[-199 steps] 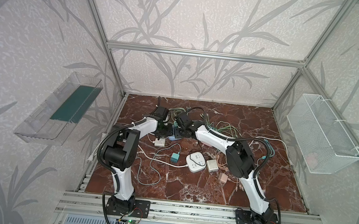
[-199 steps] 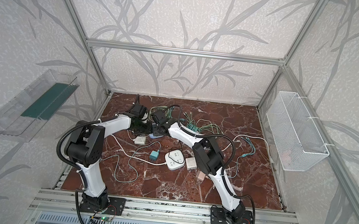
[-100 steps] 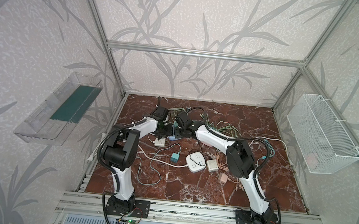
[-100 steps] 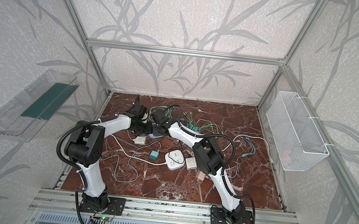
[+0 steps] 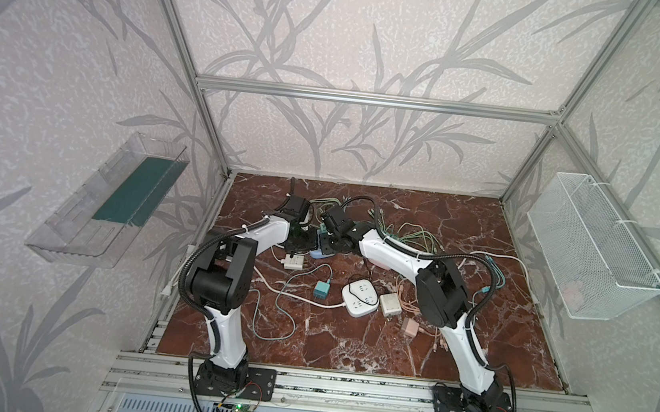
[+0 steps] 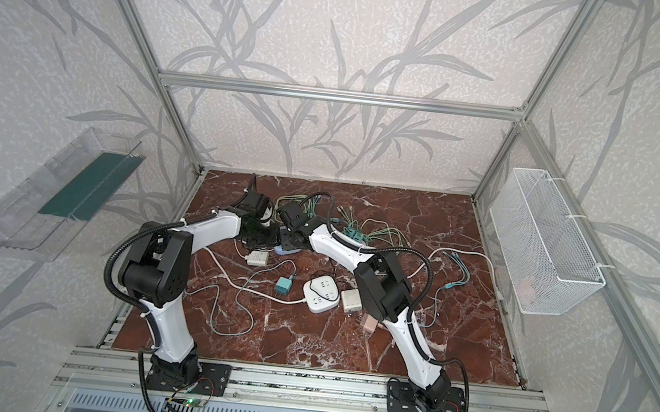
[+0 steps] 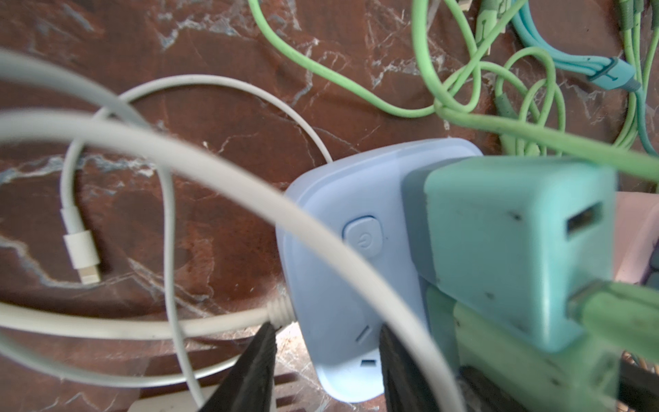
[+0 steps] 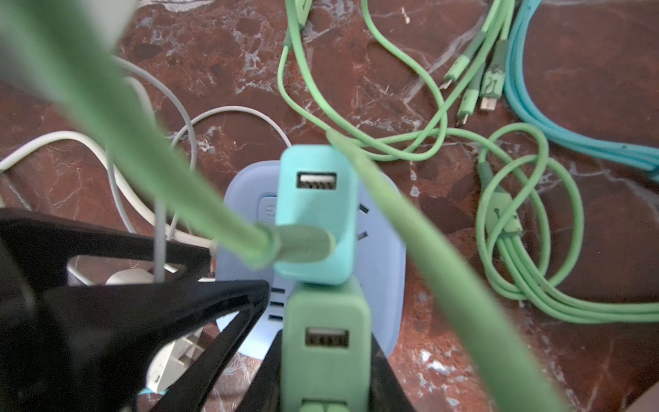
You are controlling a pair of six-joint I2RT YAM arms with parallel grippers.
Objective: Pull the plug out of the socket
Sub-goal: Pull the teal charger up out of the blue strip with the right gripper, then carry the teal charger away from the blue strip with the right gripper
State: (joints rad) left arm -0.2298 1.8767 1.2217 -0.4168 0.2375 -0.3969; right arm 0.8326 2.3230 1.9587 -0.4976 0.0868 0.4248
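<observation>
One pull, straight up: my right end effector [image 8: 325, 337] pinches green plug [image 8: 326, 314], left end effector [image 7: 324, 342] straddles socket [image 7: 328, 292], grip unclear.

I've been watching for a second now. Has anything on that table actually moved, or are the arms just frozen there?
Nothing visibly changed. The left claw stays clamped across the end of the blue power strip, and the right claw stays shut on the green charger plug, which still sits on the strip. The cables and loose chargers lie as before.
</observation>
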